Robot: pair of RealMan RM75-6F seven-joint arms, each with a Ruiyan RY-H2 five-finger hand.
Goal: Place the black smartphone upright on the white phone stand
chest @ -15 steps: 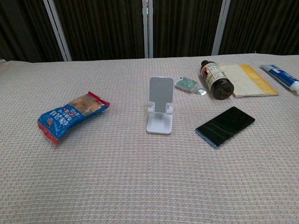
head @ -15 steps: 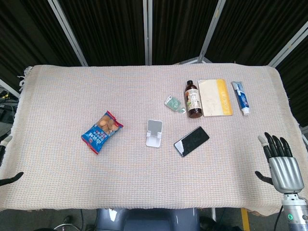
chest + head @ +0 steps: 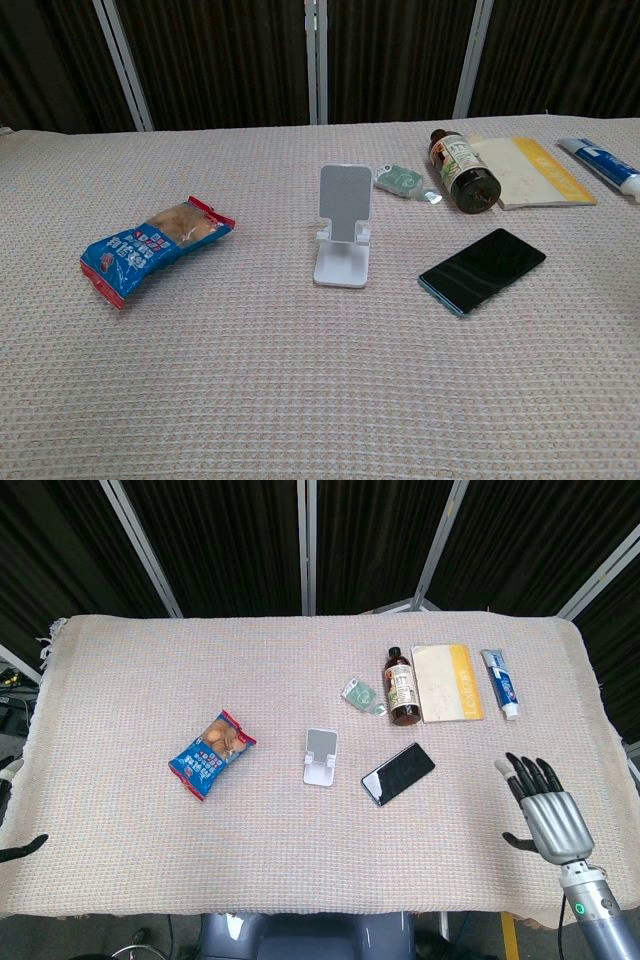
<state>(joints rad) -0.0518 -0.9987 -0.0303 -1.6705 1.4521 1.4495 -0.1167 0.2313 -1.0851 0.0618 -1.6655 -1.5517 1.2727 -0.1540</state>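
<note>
a black phone (image 3: 398, 773) lies flat and screen-up, centre-right of the frame, just right of the empty white stand (image 3: 320, 756). the right hand (image 3: 546, 815) hovers at lower right, fingers spread, holding nothing. only the thumb and part of another finger of the left hand (image 3: 22, 848) show at the left edge; its state cannot be told. a good pickup likely means gripping the phone's long edges.

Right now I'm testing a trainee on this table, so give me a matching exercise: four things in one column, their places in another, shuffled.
Things:
1. phone
2. snack bag
3. toothpaste
4. bottle

Places:
A. far right of the back row
B. alone, left of the stand
C. flat, just right of the stand
D. lying beside the booklet

Pairs: 1-C, 2-B, 3-A, 4-D
</note>
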